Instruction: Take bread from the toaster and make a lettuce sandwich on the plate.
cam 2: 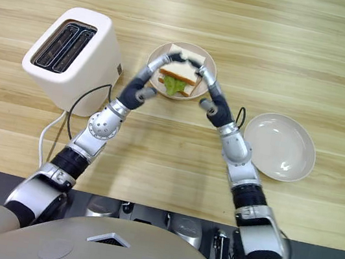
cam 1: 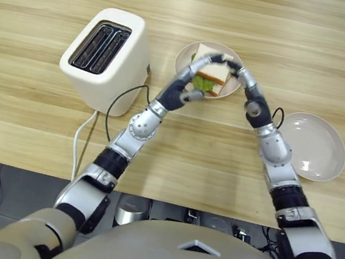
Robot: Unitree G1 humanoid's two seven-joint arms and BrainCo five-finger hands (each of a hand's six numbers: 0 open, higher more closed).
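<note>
Bread and green lettuce make a sandwich on the round pinkish plate on the light wooden desk. The left robot hand and right robot hand lean in from both sides. Their fingers are stretched out, with the tips well above the top slice, gripping nothing. This looks like the last step. Next, draw both hands away. The white toaster slots look empty, and so does the other round plate.

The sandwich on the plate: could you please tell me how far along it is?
Done: the toaster's slots look empty, and bread with lettuce sits stacked on the plate. In hand: the left hand and right hand meet over the top slice. Left: likely just pulling both hands away.
</note>
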